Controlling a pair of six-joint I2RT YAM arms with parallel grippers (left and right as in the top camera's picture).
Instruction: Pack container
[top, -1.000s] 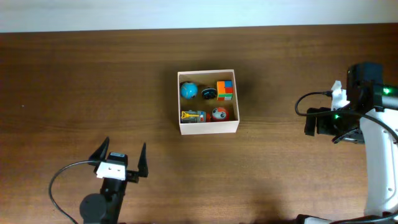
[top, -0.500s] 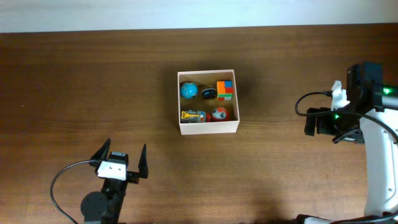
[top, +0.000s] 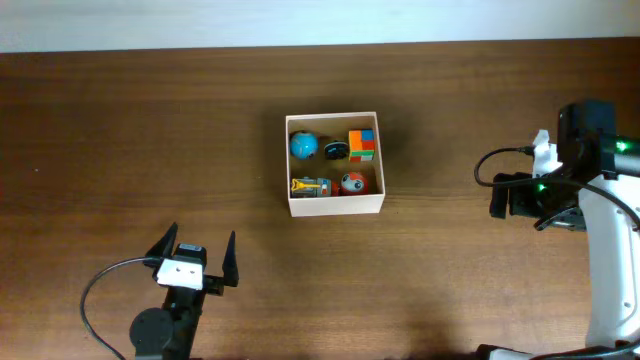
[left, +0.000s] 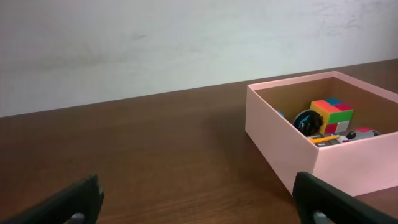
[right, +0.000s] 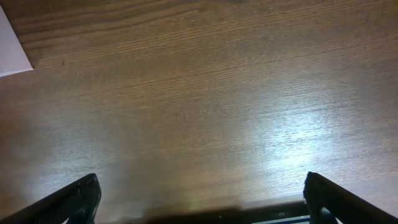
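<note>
The container (top: 335, 207) stands at the table's middle, a white-walled box with a tan floor. It holds a blue ball (top: 303, 145), a dark round toy (top: 334, 151), a multicoloured cube (top: 362, 145), a yellow and blue toy (top: 311, 186) and a red and white ball (top: 351, 182). My left gripper (top: 197, 246) is open and empty near the front left, its fingers pointing at the back wall, left of the container (left: 348, 168). The cube (left: 331, 113) shows in the left wrist view. My right gripper (right: 200, 199) is open and empty over bare wood at the right. A corner of the container (right: 11, 53) shows there.
A pale wall (left: 186, 43) runs behind the table's far edge. The right arm's body and black cable (top: 500, 165) sit at the right side of the table. The left arm's cable (top: 95, 290) loops at the front left.
</note>
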